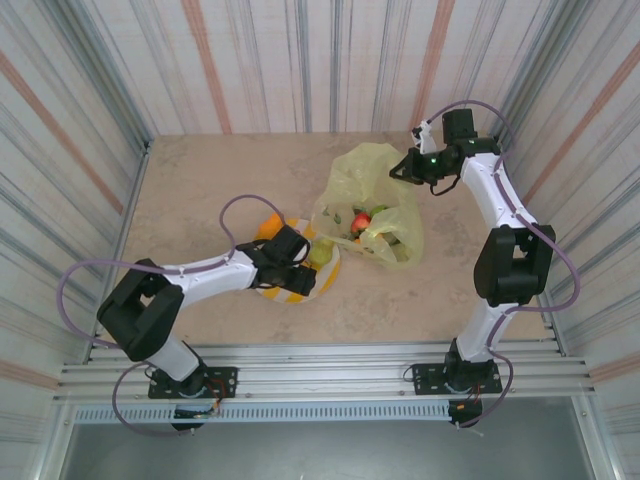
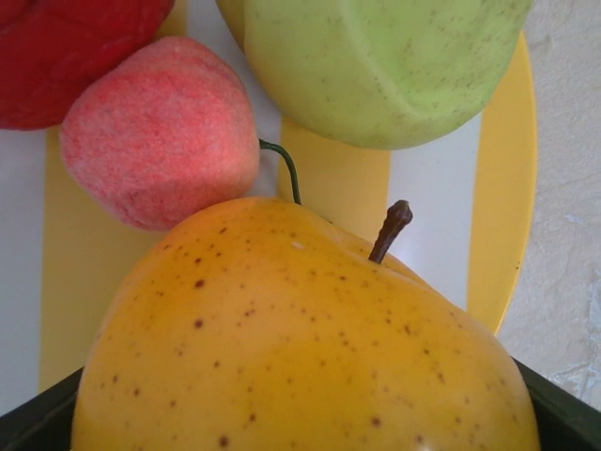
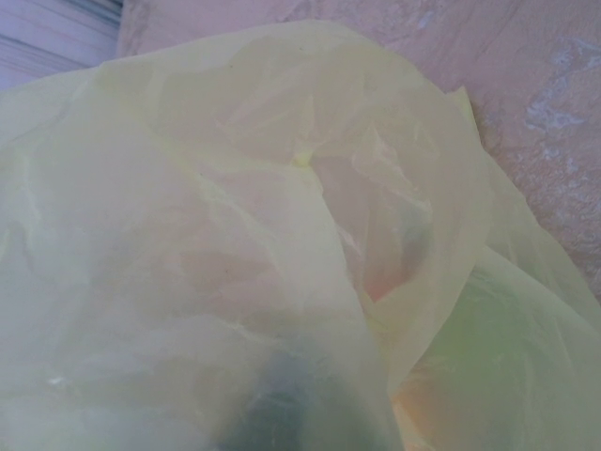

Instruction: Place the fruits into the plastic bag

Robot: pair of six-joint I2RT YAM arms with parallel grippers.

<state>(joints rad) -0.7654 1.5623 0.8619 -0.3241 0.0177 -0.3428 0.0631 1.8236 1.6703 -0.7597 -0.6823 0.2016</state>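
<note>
My left gripper (image 1: pixel 303 268) sits low over the yellow-and-white striped plate (image 1: pixel 270 291). It is closing on a yellow-orange speckled fruit (image 2: pixel 300 348) with a brown stem, which fills the space between its black fingers (image 2: pixel 28 418). Beside that fruit on the plate lie a pink-red peach (image 2: pixel 160 132), a red fruit (image 2: pixel 66 47) and a green fruit (image 2: pixel 376 66). An orange (image 1: pixel 270 224) shows at the plate's far edge. The translucent yellow-green plastic bag (image 1: pixel 372 205) lies right of the plate with red and green fruits (image 1: pixel 362 222) inside. My right gripper (image 1: pixel 405 168) is shut on the bag's upper right edge, and the bag's film (image 3: pixel 235 235) drapes over its camera.
Striped walls close in the tan table (image 1: pixel 200 190) on three sides. Bare table lies behind and left of the plate and in front of the bag. The left arm's cable (image 1: pixel 235 215) loops over the table near the plate.
</note>
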